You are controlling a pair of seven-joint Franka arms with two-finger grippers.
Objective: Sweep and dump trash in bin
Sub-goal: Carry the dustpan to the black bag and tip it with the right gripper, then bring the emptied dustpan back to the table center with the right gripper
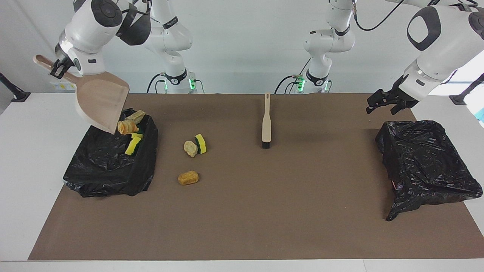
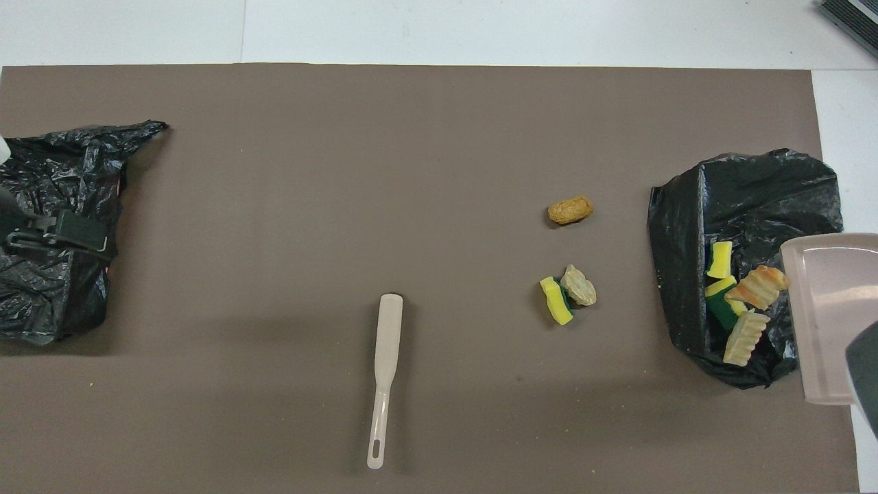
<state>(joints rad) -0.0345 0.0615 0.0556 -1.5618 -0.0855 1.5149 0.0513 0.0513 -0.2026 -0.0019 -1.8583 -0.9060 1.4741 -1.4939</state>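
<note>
Trash [image 1: 130, 128] in bin [image 1: 109, 166], beneath dustpan [image 1: 100, 102] held by right tool [image 1: 56, 70].

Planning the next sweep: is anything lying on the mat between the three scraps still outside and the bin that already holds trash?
Nothing visible. The orange lump, tan lump and sponge chunk lie on bare mat beside the bin. The brush lies toward the left arm's end. The right gripper holds the dustpan over the bin.

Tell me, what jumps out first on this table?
The right gripper holds a beige dustpan tipped over a black-lined bin, where four scraps lie. Three more scraps sit on the mat beside it, with a brush mid-table.
</note>
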